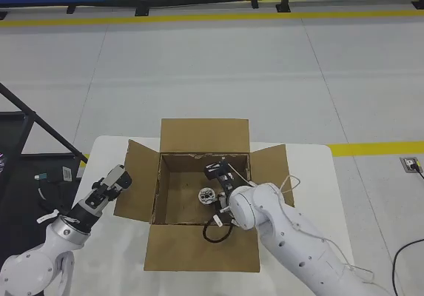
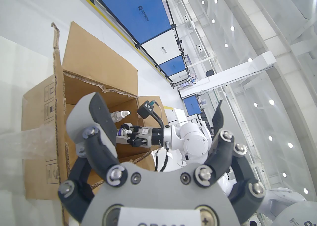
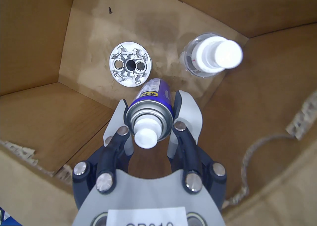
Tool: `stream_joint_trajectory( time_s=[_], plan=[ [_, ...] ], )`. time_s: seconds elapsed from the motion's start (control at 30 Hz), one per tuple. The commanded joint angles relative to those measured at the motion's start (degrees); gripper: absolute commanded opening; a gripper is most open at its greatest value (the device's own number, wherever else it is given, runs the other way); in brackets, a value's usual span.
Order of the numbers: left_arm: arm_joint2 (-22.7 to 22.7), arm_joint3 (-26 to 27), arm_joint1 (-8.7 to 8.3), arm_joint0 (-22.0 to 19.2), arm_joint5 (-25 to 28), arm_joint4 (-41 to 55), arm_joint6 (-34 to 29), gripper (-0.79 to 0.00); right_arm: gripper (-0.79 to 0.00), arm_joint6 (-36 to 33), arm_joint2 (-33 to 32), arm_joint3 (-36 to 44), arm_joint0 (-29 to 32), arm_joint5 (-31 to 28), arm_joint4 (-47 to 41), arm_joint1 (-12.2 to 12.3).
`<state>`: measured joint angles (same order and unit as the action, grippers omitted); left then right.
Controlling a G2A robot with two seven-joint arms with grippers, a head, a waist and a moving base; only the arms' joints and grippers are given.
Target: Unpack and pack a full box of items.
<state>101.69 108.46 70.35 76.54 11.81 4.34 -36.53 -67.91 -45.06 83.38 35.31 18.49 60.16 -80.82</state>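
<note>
An open cardboard box (image 1: 203,251) stands on the white table (image 1: 115,244) with all flaps folded out. My right gripper (image 3: 149,103) is down inside it, shut on an upright blue spray can (image 3: 154,95) with a white nozzle. On the box floor beside the can lie a round metal disc part (image 3: 130,64) and a clear bottle (image 3: 213,56) with a white spray cap, standing near a corner. My left gripper (image 2: 158,103) is open and holds nothing; it sits outside the box by the left flap (image 1: 139,185), facing the right gripper (image 2: 126,134) and the bottle (image 2: 118,115).
The box walls (image 3: 37,38) close in on the right gripper on all sides. Torn tape hangs along the flap edges (image 3: 301,123). A black frame and dark mat (image 1: 19,118) stand off the table's left. Bare table lies left of the box.
</note>
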Motion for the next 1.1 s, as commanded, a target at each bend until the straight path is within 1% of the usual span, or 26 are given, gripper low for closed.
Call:
stream_joint_trajectory(
  time_s=[0.0, 0.17, 0.3, 0.37, 0.47, 0.53, 0.6, 0.67, 0.77, 0.9, 1.07],
  plan=[
    [0.0, 0.0, 0.0, 0.0, 0.0, 0.0, 0.0, 0.0, -0.785, -2.0, -1.5, 6.6, 2.4, 0.4, 2.4, 0.8],
    [0.0, 0.0, 0.0, 0.0, 0.0, 0.0, 0.0, 0.0, -0.785, -3.2, -8.0, 26.1, 10.7, 2.2, 10.2, 3.0],
    [0.0, 0.0, 0.0, 0.0, 0.0, 0.0, 0.0, 0.0, -0.785, -2.3, -15.8, 40.1, 18.0, 6.3, 19.6, 4.4],
    [0.0, 0.0, 0.0, 0.0, 0.0, 0.0, 0.0, 0.0, -0.785, -1.0, -20.5, 44.8, 21.4, 9.2, 23.9, 4.9],
    [0.0, 0.0, 0.0, 0.0, 0.0, 0.0, 0.0, 0.0, -0.785, -0.6, -27.2, 47.3, 25.1, 11.9, 26.1, 5.2],
    [0.0, 0.0, 0.0, 0.0, 0.0, 0.0, 0.0, 0.0, -0.785, -1.7, -31.2, 45.8, 26.0, 12.0, 26.4, 5.4],
    [0.0, 0.0, 0.0, 0.0, 0.0, 0.0, 0.0, 0.0, -0.785, -4.9, -34.1, 41.5, 25.1, 11.2, 26.2, 5.4],
    [0.0, 0.0, 0.0, 0.0, 0.0, 0.0, 0.0, 0.0, -0.785, -6.9, -36.3, 35.4, 23.3, 10.2, 24.7, 5.5],
    [0.0, 0.0, 0.0, 0.0, 0.0, 0.0, 0.0, 0.0, -0.785, -8.9, -37.8, 25.5, 20.6, 8.9, 22.5, 5.4],
    [0.0, 0.0, 0.0, 0.0, 0.0, 0.0, 0.0, 0.0, -0.785, -7.6, -39.4, 15.0, 18.8, 7.8, 19.7, 5.3],
    [0.0, 0.0, 0.0, 0.0, 0.0, 0.0, 0.0, 0.0, -0.785, -5.5, -39.8, 6.2, 16.9, 6.5, 16.6, 5.1]
  ],
)
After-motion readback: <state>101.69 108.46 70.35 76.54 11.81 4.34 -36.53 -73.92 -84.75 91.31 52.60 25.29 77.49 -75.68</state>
